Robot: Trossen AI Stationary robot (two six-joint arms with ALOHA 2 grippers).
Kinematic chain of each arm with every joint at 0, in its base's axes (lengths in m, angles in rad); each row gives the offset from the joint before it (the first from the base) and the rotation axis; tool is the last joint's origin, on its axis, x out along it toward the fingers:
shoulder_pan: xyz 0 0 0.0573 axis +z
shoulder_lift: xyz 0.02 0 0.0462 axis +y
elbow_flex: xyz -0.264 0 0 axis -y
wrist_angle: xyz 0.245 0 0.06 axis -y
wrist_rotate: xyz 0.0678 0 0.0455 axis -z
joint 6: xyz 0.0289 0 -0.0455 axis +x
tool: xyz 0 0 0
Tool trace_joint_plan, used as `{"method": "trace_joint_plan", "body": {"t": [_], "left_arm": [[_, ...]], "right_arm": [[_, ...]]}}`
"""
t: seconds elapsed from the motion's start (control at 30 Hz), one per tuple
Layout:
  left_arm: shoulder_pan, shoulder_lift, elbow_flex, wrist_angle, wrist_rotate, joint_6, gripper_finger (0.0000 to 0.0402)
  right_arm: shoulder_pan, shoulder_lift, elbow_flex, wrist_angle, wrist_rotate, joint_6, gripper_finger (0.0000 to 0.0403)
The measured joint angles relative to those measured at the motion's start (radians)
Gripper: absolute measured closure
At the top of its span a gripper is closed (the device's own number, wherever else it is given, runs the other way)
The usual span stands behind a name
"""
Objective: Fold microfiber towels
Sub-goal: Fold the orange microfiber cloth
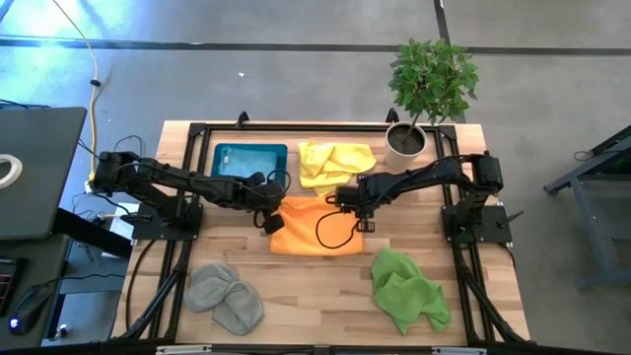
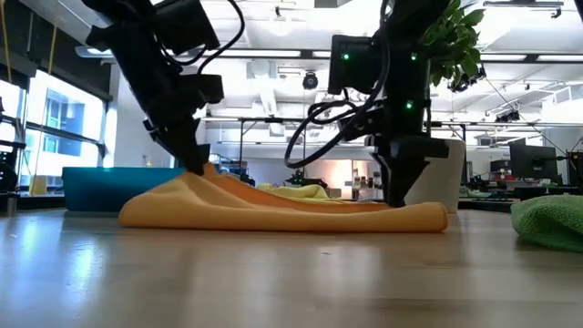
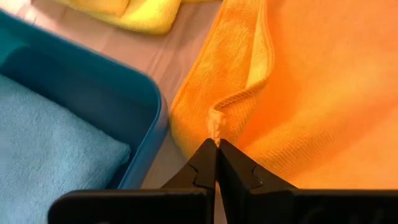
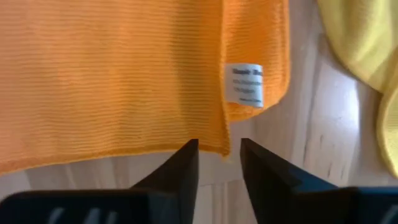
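The orange towel point(image 1: 315, 235) lies mostly flat on the table's middle; it also shows in the low view point(image 2: 291, 211). My left gripper point(image 1: 271, 219) is shut on the towel's far left part, which rises in a small peak point(image 2: 196, 175). My right gripper point(image 1: 353, 205) is open and low at the towel's far right corner. In the right wrist view its fingers point(image 4: 186, 163) stand on either side of the hemmed corner edge point(image 4: 225, 144), beside the white label point(image 4: 244, 84). My left gripper pinches a small tip of the orange towel's hemmed edge point(image 3: 215, 122) between its two shut fingers, only at their free ends. The fingers come from above, slanting from the table's left. The pinched part is raised a little; the rest of the towel lies on the table. My right gripper: I cannot tell whether its open fingers touch the towel.
The dark teal tray point(image 1: 281, 153) at the far left holds a light blue towel point(image 3: 50, 146). A yellow towel point(image 1: 335, 163) lies behind the orange one. A grey towel point(image 1: 225, 296) lies near left, green towels point(image 1: 406, 291) near right. A potted plant point(image 1: 406, 141) stands far right.
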Motion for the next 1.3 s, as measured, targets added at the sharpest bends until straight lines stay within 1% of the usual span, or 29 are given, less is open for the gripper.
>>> {"method": "trace_joint_plan", "body": {"t": [0.13, 0.3, 0.5, 0.67, 1.07, 1.3], "left_arm": [[0.0, 0.0, 0.0, -0.019, -0.012, -0.006, 0.0401], [0.0, 0.0, 0.0, -0.019, -0.018, -0.006, 0.0401], [0.0, 0.0, 0.0, -0.019, -0.021, -0.005, 0.0401], [0.0, 0.0, 0.0, -0.019, -0.021, 0.001, 0.0401], [0.0, 0.001, 0.0, -0.019, -0.026, 0.003, 0.0401], [0.0, 0.001, 0.0, -0.014, -0.048, 0.003, 0.0401]], "right_arm": [[-0.015, 0.0, 0.0, 0.017, 0.0, -0.002, 0.0274], [-0.019, 0.0, 0.0, 0.048, -0.02, -0.002, 0.0278], [-0.019, 0.004, 0.0, 0.079, -0.077, 0.005, 0.0299], [-0.019, 0.009, 0.0, 0.073, -0.077, 0.005, 0.0324], [-0.019, 0.034, 0.001, 0.07, -0.067, 0.005, 0.0397], [-0.019, 0.012, 0.001, 0.038, -0.045, -0.004, 0.0402]]}}
